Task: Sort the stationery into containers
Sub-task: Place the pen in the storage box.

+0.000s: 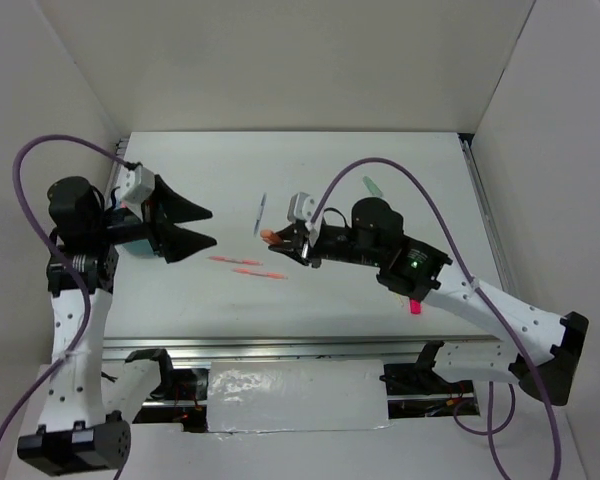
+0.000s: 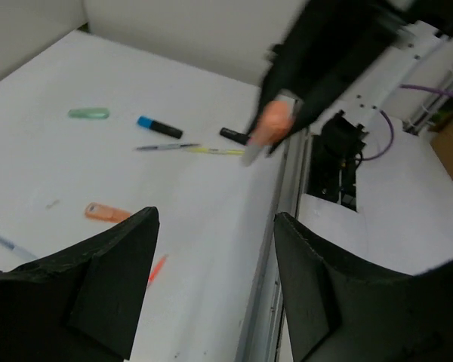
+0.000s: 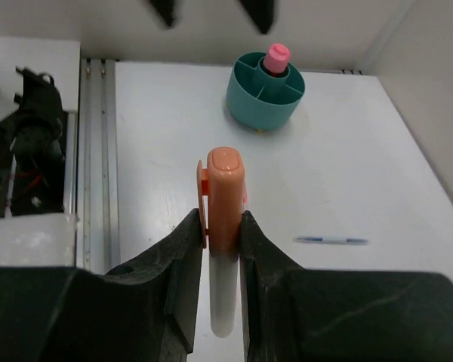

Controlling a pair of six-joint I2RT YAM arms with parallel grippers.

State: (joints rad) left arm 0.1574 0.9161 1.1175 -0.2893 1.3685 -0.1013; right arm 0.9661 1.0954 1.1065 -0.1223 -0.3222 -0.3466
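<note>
My right gripper [image 3: 220, 222] is shut on an orange-capped highlighter [image 3: 224, 188] with a white barrel, held above the table; from above it [image 1: 277, 240] hangs near the middle. The teal tub [image 3: 265, 90] stands ahead of it with a pink-capped tube [image 3: 277, 56] in one compartment. In the top view the tub [image 1: 132, 243] is mostly hidden under my left arm. My left gripper [image 1: 212, 226] is open and empty, raised beside the tub. Loose on the table lie orange pens [image 1: 242, 266], a blue pen [image 1: 262, 212] and a green marker [image 1: 373, 185].
The left wrist view shows a green marker [image 2: 88, 113], a blue marker [image 2: 158, 127], a black one [image 2: 232, 135], a yellow pen [image 2: 215, 151] and an orange marker [image 2: 106, 213]. A pink item [image 1: 415, 307] lies under the right arm. White walls enclose the table.
</note>
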